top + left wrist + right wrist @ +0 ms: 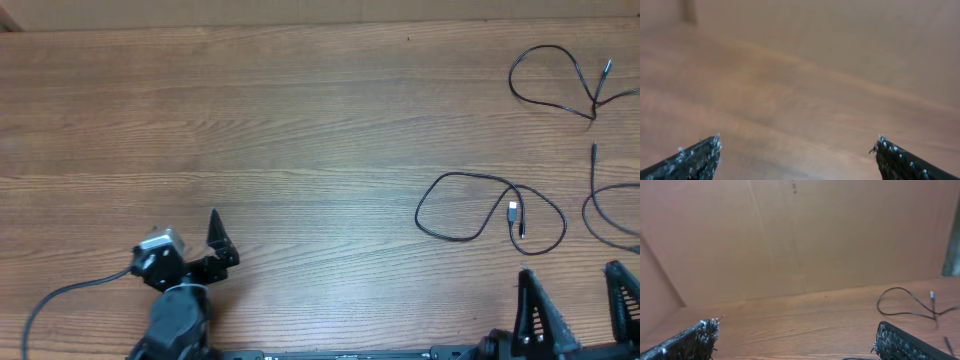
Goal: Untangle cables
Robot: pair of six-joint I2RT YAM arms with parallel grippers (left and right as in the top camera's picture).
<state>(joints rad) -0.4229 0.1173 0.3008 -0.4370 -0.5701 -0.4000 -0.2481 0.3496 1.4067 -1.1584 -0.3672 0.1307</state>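
Lying on the right half of the wooden worktop (250, 120), three thin black cables sit apart from one another, none touching; the far cable (548, 82) is by the far right corner, looped and crossing itself near its silver plug ends; the middle cable (470, 205) forms a wider loop nearer the front edge, crossing itself once, with a small silver plug resting inside the loop; the edge cable (598, 205) curves along the right edge and runs partly out of the overhead view, its plug end pointing to the far edge.

The left gripper (218, 240) is near the front left corner, well apart from every cable; in the left wrist view its fingertips (714, 145) stand wide apart over blurred bare wood, holding nothing; a thicker black wire (60, 295) trails from that arm to the left edge.

The right gripper (570, 275) is at the front edge near the right corner, just in front of the middle cable; its fingertips (710, 327) are likewise spread wide and empty; its wrist view shows the far cable (905, 305) ahead, before a brown cardboard wall (790, 230) along the far edge.
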